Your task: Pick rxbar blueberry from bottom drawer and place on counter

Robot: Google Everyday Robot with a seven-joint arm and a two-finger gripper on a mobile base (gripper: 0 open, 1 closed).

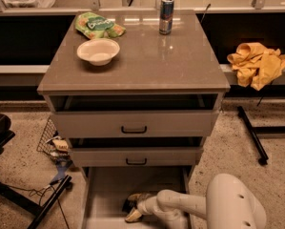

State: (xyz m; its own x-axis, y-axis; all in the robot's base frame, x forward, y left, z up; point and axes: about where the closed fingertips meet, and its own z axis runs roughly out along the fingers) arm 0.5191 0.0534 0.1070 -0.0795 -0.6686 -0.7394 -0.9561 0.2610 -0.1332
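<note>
While the arm (182, 203) bends into the bottom drawer (108, 187), gripper (134, 206) closing on rxbar blueberry (128, 204).

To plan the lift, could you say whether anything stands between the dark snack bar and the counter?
The two partly open pale drawers with black handles, below the grey-brown counter, overhang the bottom drawer's rear; the gripper sits inside, forward of them.

The glossy grey-brown desk (151, 61) carries three things: a white bowl (98, 51) towards its left side, a green snack bag (98, 26) just behind the bowl, and an upright can (166, 15) at the back edge. The gripper (132, 208) sits low in the bottom drawer (104, 194).
</note>
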